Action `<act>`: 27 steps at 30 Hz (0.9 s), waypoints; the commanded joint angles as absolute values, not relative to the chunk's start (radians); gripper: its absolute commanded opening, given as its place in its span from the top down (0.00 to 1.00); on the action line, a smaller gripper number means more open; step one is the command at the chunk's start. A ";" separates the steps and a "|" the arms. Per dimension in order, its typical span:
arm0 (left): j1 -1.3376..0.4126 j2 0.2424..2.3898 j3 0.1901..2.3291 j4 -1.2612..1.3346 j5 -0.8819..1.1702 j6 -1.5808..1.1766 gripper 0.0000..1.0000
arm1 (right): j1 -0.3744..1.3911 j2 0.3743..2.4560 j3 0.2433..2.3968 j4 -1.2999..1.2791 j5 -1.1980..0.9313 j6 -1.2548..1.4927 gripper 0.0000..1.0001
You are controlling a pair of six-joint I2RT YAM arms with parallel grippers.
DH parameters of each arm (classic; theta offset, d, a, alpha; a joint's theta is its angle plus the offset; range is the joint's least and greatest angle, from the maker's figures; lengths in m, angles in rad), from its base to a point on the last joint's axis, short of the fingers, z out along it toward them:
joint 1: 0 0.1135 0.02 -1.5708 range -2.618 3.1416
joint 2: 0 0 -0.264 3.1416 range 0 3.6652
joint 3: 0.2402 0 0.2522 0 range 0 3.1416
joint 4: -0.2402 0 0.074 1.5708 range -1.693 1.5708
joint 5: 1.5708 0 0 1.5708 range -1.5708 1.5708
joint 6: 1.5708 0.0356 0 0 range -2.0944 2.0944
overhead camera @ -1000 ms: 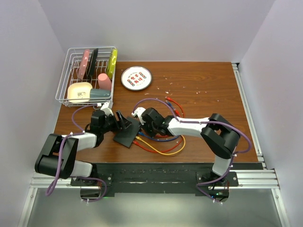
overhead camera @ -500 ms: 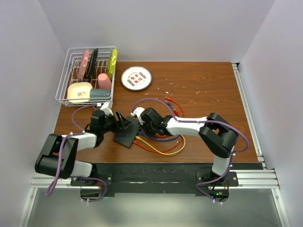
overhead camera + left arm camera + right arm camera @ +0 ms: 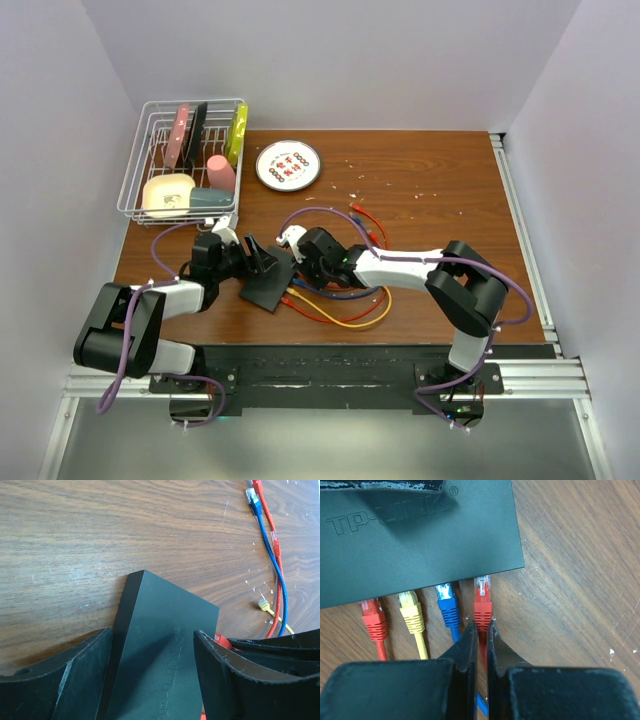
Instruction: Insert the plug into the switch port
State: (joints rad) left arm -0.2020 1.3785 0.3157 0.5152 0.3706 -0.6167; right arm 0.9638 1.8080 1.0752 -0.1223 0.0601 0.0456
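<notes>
The switch is a flat matte-black box on the wooden table, also seen in the left wrist view and the right wrist view. My left gripper straddles one edge of it, with one finger beside it and the other over its top face. My right gripper is shut on a red plug just behind its boot. The plug's clear tip meets the switch's port edge at the rightmost port. A red, a yellow and a blue plug sit in ports to its left. In the top view both grippers meet at the switch.
A wire dish rack with dishes stands at the back left, with a round white plate beside it. Red, yellow and blue cables loop in front of the right arm. Loose blue and red cables lie beyond the switch.
The right arm has edged slightly left toward the switch. The left arm and the switch have not visibly moved.
</notes>
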 commanded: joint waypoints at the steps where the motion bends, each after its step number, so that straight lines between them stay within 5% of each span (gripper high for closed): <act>1: -0.198 1.384 0.308 0.568 0.402 -0.621 0.30 | 0.971 1.776 1.086 -0.038 0.058 0.057 1.00; 20: -0.198 1.433 0.374 0.578 0.391 -0.551 0.23 | 0.979 1.810 1.130 -0.074 0.023 -0.057 1.00; 27: -0.198 1.512 0.423 0.594 0.417 -0.531 0.28 | 0.979 1.812 1.144 -0.080 0.011 -0.094 1.00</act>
State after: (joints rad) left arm -0.2024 1.4776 0.3901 0.5404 0.3878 -0.5755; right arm 0.9699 1.8133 1.0939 -0.1242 0.0444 -0.0452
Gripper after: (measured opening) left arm 0.741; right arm 0.042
